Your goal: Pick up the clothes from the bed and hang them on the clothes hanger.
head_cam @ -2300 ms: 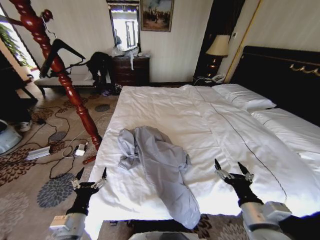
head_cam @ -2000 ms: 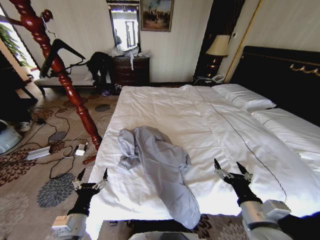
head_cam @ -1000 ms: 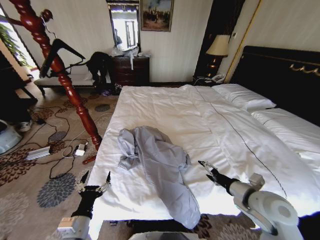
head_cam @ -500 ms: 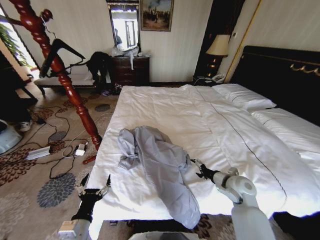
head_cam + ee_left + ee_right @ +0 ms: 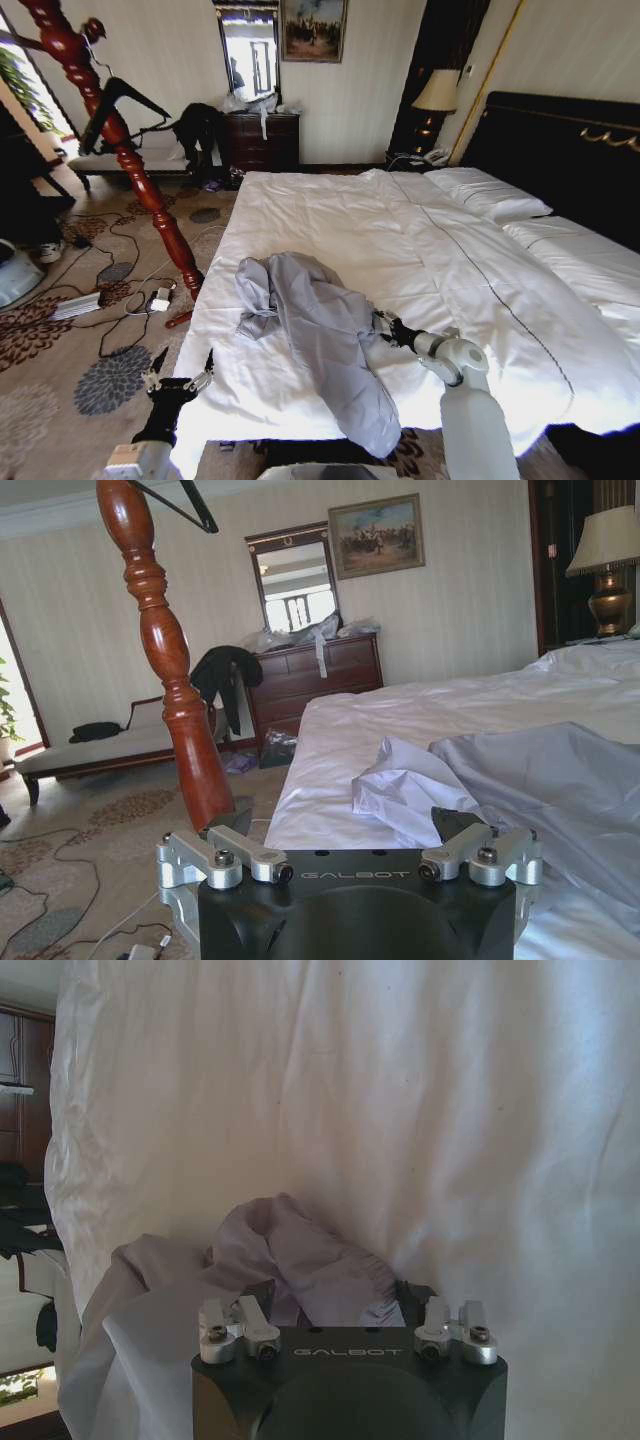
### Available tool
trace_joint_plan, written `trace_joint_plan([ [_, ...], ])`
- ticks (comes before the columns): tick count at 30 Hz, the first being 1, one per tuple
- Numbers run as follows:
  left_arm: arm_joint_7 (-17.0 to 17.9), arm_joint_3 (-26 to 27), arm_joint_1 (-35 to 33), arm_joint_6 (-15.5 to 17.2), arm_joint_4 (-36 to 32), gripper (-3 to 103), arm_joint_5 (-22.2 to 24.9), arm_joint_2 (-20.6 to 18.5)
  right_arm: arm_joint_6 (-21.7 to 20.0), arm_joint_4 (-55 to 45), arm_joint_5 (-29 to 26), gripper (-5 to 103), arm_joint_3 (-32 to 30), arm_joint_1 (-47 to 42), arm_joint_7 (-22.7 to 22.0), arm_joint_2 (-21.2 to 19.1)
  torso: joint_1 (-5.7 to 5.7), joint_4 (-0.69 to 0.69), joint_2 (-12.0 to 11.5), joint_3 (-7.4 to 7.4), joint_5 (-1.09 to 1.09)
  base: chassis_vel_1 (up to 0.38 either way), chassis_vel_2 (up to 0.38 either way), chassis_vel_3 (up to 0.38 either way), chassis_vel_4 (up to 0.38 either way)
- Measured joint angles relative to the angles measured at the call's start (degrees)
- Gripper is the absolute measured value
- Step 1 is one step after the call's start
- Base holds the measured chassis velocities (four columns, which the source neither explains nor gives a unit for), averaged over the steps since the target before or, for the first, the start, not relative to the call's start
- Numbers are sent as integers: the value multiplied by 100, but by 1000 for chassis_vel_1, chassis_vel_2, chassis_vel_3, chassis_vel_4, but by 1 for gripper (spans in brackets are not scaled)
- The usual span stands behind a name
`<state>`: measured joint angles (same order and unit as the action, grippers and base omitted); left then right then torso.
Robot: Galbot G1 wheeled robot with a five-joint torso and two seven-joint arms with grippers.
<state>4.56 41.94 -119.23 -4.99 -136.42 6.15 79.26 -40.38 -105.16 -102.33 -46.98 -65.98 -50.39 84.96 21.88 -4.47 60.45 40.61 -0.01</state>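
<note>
Having swung leftward, right claw meets the shirt.

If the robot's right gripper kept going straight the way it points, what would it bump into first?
Most likely the clothes. The right gripper, open, points at the shirt's bunched edge on the bed, nothing between them; whether it already touches is unclear.

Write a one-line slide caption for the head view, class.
Right pincer open at the edge of the grey-blue shirt on the white bed; left pincer open beside the bed.
</note>
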Motion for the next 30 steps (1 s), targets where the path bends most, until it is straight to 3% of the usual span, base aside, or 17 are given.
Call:
trace_joint_plan([
  [1,1,25,-5,0,-4,100,11,-3,-12,-3,6,60,11,-2,3,25,0,0,0,0,0,0,0,0,0],
  [3,2,45,-7,0,-4,100,21,-3,-27,-20,9,60,25,-13,5,36,0,1,0,0,0,0,0,0,0],
  [5,12,65,6,-1,-3,100,38,12,-69,-64,19,49,65,-55,9,38,0,0,0,0,0,0,0,0,0],
  [8,19,64,16,-2,9,100,44,32,-90,-91,31,44,84,-80,9,46,0,0,0,0,0,0,0,0,0],
  [10,25,26,27,-3,30,100,46,55,-137,-131,39,33,98,-109,9,63,0,0,0,0,0,0,0,0,0],
  [11,26,18,28,-4,34,100,45,57,-145,-135,39,33,99,-115,10,63,0,1,0,0,0,0,0,0,0],
  [12,28,-6,33,-6,40,100,37,60,-171,-169,31,21,107,-159,12,55,0,1,0,0,0,0,0,0,0],
  [17,30,-16,43,-16,46,100,34,60,-175,-249,19,11,116,-245,20,21,0,0,0,0,0,0,0,0,0],
  [19,32,-16,48,-20,50,100,34,60,-180,-280,11,2,110,-254,20,17,0,0,0,0,0,0,0,0,0],
  [30,37,-13,60,-46,35,100,36,87,-182,-1028,-187,0,55,-309,-4,-290,0,1,0,0,1,0,0,0,0],
])
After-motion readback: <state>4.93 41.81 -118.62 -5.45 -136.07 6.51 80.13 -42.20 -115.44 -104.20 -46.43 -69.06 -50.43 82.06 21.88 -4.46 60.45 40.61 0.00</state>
